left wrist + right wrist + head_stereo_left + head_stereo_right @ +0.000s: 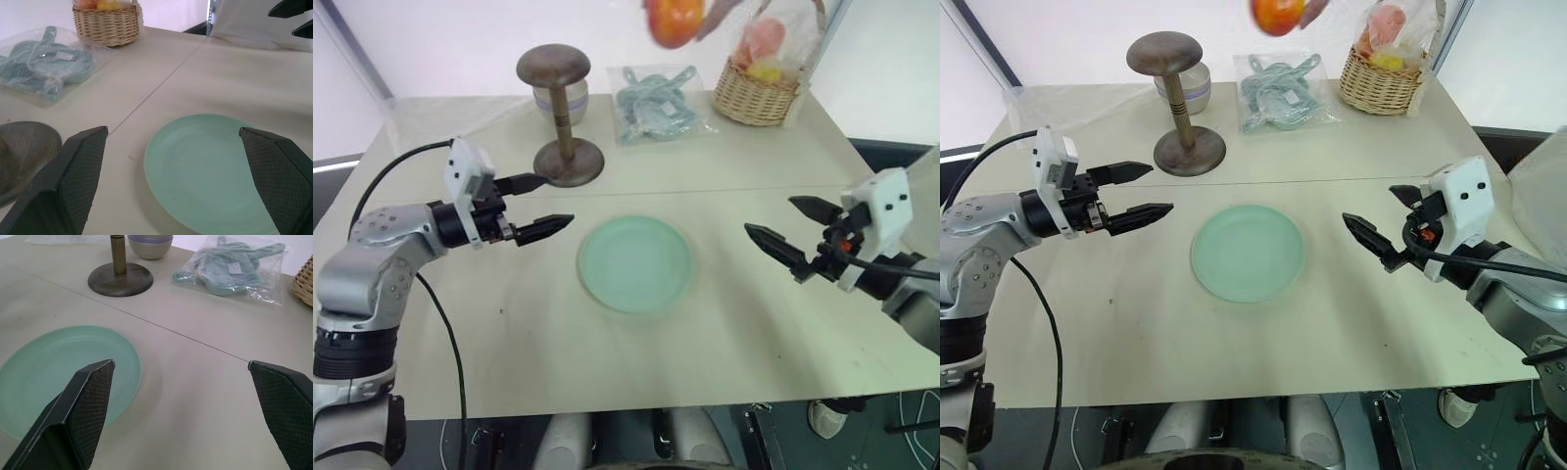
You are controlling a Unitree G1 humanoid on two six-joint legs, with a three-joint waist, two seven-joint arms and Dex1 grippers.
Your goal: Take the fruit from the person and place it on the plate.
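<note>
Work surface: a pale beige table (724,352), made of two tops butted together, with a thin seam (195,340) running across it. Matte finish, a few small dark specks. Behind the far edge the backdrop is plain white and brightly lit; a dark diagonal strip (984,44) crosses it at the far left corner and a metallic post (211,14) stands near the far right corner. Lighting is even and diffuse, with soft shadows on the tabletop. Below the near edge, dark teal flooring (783,441) shows, with thin white markings at the right. A black cable (450,343) hangs over the table's left side.
</note>
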